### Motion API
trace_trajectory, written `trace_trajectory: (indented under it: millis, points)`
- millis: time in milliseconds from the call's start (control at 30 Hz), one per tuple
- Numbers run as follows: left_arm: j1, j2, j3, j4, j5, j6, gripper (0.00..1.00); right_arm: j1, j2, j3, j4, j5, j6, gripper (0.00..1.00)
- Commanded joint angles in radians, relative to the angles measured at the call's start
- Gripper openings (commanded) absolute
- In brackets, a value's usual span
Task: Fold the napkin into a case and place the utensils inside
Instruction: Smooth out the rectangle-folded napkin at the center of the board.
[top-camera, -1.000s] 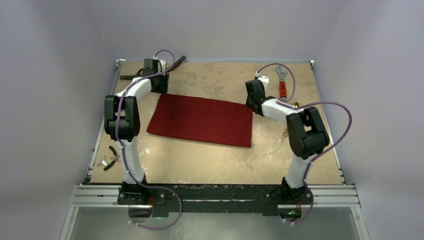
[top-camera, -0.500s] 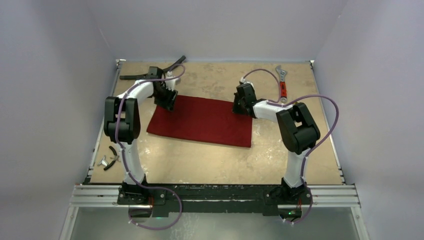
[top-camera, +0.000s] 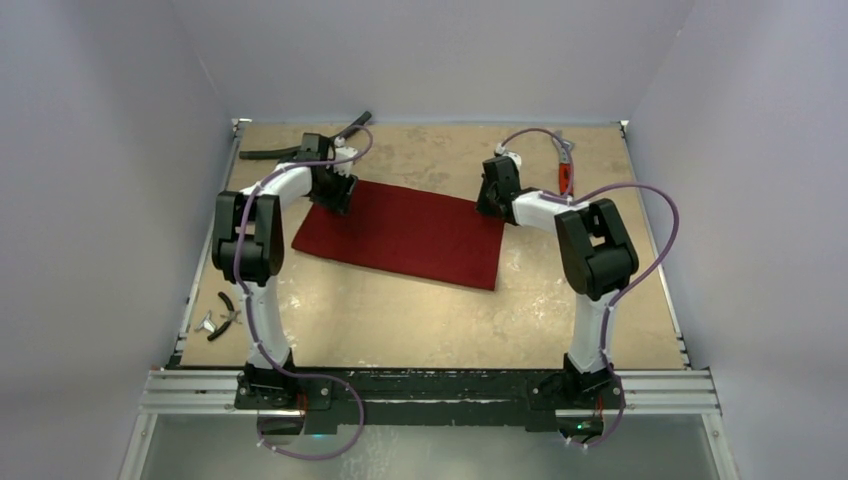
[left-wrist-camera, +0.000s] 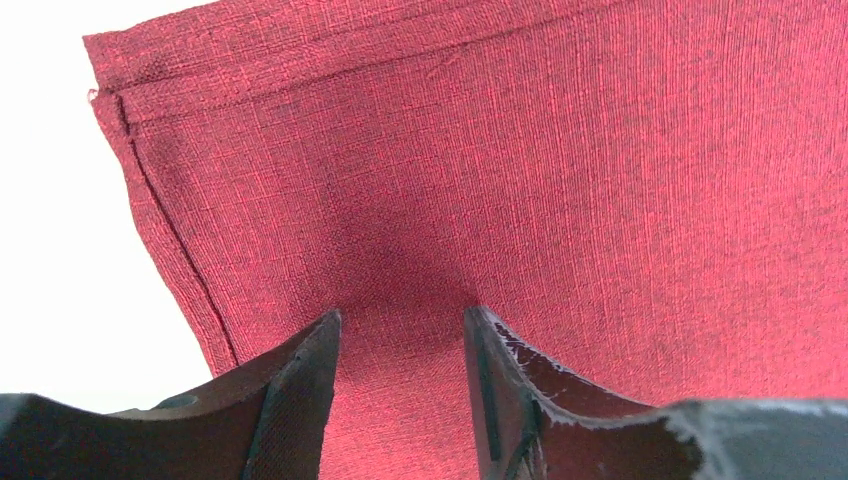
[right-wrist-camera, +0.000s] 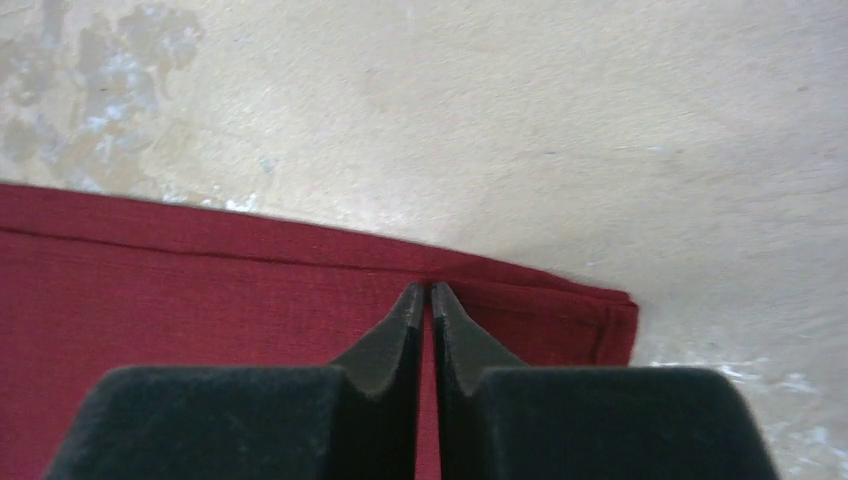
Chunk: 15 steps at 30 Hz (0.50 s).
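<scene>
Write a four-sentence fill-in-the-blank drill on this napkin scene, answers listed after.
1. The left gripper has its jaws ___ over the napkin.
2. The right gripper has its jaws ___.
3. Both grippers are at the napkin's ___ edge, the one away from the arm bases.
4. The wrench by the right arm has a ___ handle.

Missing words: open; shut; far; red.
</scene>
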Motion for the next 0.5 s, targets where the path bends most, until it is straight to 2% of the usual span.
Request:
trace_trajectory:
  millis: [0, 67, 200, 333, 467]
  points:
    - [-0.004, 0.008, 0.005, 0.078, -0.054, -0.074, 0.5, 0.009, -0.08, 0.023, -0.032, 0.16, -0.035, 0.2]
    - [-0.003, -0.014, 0.026, 0.03, -0.017, -0.079, 0.52, 0.036, -0.136, 0.021, -0.04, 0.161, -0.044, 0.29]
    - [0.002, -0.085, 0.058, -0.076, 0.084, -0.068, 0.56, 0.122, -0.241, -0.018, -0.049, 0.085, -0.034, 0.36]
    - [0.001, -0.161, 0.048, -0.177, 0.153, -0.005, 0.57, 0.238, -0.286, -0.089, 0.025, -0.17, 0.013, 0.33]
    - [0.002, -0.181, 0.009, -0.285, 0.26, 0.081, 0.54, 0.293, -0.242, -0.153, 0.162, -0.502, 0.09, 0.22]
